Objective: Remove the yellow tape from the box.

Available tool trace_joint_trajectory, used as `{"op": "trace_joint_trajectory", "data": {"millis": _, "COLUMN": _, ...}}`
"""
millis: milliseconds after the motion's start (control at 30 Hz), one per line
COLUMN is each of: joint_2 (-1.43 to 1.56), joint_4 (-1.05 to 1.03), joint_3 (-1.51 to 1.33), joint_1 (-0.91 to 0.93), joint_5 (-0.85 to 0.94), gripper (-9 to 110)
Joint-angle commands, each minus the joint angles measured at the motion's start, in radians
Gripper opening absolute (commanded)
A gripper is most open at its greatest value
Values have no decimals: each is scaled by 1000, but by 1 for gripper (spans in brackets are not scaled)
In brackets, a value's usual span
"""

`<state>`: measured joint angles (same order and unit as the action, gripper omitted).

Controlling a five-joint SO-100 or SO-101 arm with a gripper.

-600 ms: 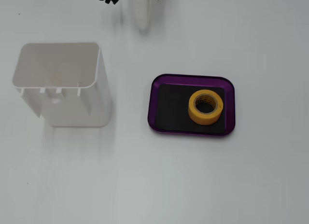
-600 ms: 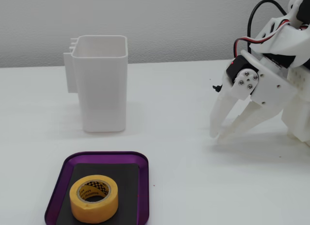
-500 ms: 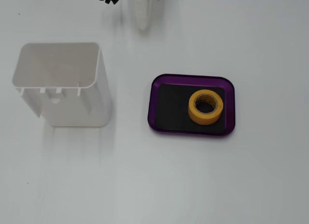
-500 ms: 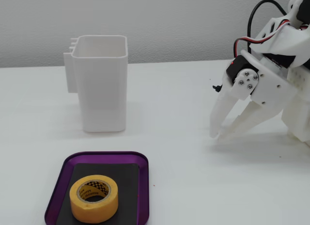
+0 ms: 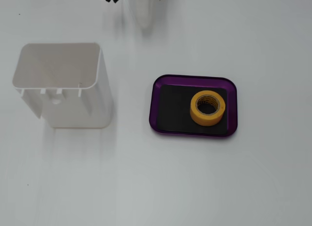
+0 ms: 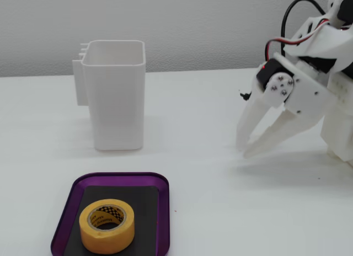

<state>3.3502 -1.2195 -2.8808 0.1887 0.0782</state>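
The yellow tape [image 5: 208,120] lies flat, hole up, on the black base of the purple box [image 5: 154,105], towards its right end in a fixed view. In the other fixed view the tape [image 6: 107,239] sits at the front of the box [image 6: 164,212], at the bottom left. My gripper [image 6: 244,150] is white, points down at the table on the right, far from the box, and holds nothing. Its fingertips are close together. In a fixed view only its blurred white tip [image 5: 144,14] shows at the top edge.
A tall white open-topped container [image 5: 73,102] stands left of the box; in the other fixed view it [image 6: 118,101] stands behind the box. The arm's white body with red and black cables [image 6: 325,52] is at the right edge.
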Motion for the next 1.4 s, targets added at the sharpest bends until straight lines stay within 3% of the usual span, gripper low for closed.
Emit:
{"op": "trace_joint_trajectory", "data": {"millis": 0, "joint_2": 20, "joint_4": 9, "joint_3": 126, "joint_1": 5, "joint_5": 164, "gripper": 1}}
{"op": "trace_joint_trajectory", "data": {"millis": 133, "joint_2": -66, "joint_4": 0, "joint_3": 233, "joint_1": -5, "joint_5": 235, "gripper": 1}}
{"op": "trace_joint_trajectory", "data": {"millis": 367, "joint_2": -569, "joint_4": -5, "joint_3": 509, "joint_1": -11, "joint_5": 245, "gripper": 4}}
{"op": "trace_joint_trajectory", "data": {"millis": 700, "joint_2": -1166, "joint_4": -77, "joint_3": 992, "joint_1": -218, "joint_5": 209, "gripper": 11}}
{"op": "trace_joint_trajectory", "data": {"millis": 1033, "joint_2": -1540, "joint_4": -71, "joint_3": 1285, "joint_1": -235, "joint_5": 123, "gripper": 13}}
{"op": "trace_joint_trajectory", "data": {"millis": 1367, "joint_2": -1720, "joint_4": -60, "joint_3": 1335, "joint_1": -236, "joint_5": 124, "gripper": 18}}
